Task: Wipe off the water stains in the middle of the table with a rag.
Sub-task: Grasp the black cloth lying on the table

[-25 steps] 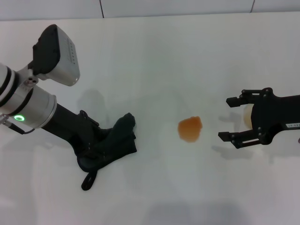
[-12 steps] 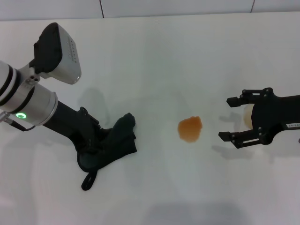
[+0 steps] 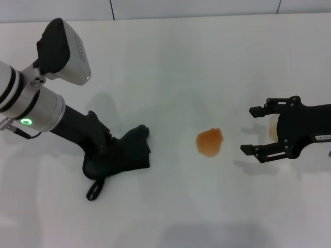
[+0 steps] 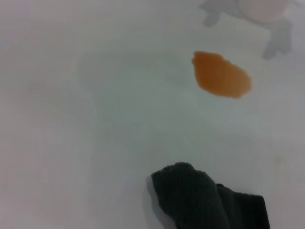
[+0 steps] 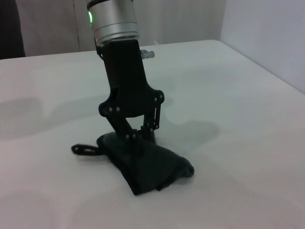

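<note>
The left gripper (image 3: 106,155) is clamped on the rag (image 3: 126,155), pressing it onto the table (image 3: 165,62); the rag's loop tab (image 3: 94,191) trails behind the fingers. Ahead of the gripper, well apart from the rag, lies the orange water stains (image 3: 209,142) blot, with bare table between. Beyond the blot, the right gripper (image 3: 253,130) hovers, jaws apart, a pale object beneath it.

The left gripper's (image 3: 106,155) fingertips are disappearing into the rag (image 3: 126,155), so their grip is staying unseen. A pale object (image 3: 272,128) is hiding behind the right gripper (image 3: 253,130), its shape unreadable.
</note>
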`<state>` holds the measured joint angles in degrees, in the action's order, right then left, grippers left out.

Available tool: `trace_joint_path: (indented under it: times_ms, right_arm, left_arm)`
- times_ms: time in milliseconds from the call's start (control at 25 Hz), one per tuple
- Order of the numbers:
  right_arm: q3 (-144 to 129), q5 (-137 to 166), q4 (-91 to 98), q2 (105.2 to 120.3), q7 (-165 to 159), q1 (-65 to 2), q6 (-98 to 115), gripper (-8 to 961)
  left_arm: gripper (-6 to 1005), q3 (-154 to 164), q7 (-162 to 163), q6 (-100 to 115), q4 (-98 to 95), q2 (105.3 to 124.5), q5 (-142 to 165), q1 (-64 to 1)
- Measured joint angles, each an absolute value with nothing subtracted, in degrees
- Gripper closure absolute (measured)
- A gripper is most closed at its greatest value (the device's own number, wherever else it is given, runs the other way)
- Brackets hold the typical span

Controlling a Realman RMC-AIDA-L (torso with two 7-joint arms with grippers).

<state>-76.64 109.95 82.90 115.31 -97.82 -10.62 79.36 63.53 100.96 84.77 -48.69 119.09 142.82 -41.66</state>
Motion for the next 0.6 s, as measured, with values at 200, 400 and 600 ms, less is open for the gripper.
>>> trace_joint_path:
  times_ms: [200,400,600]
  right_arm:
    - [-76.64,109.95,83.04,115.31,-97.82,-10.55,79.36,97]
    - [-76.64,109.95,83.27,115.31,-97.82,-10.60,79.36,97]
    - [-76.64,109.86,83.40,115.31,-97.82,-10.70,79.33,97]
  left_arm:
    - [784,63.65,100.72,83.46,-48.69,119.19,142.62,-41.74]
    - [847,63.82,100.48,83.06,-48.66,119.34,142.15,-41.88]
    - [853,64.45,100.16,83.21,-48.56,119.32,141.56,-42.01]
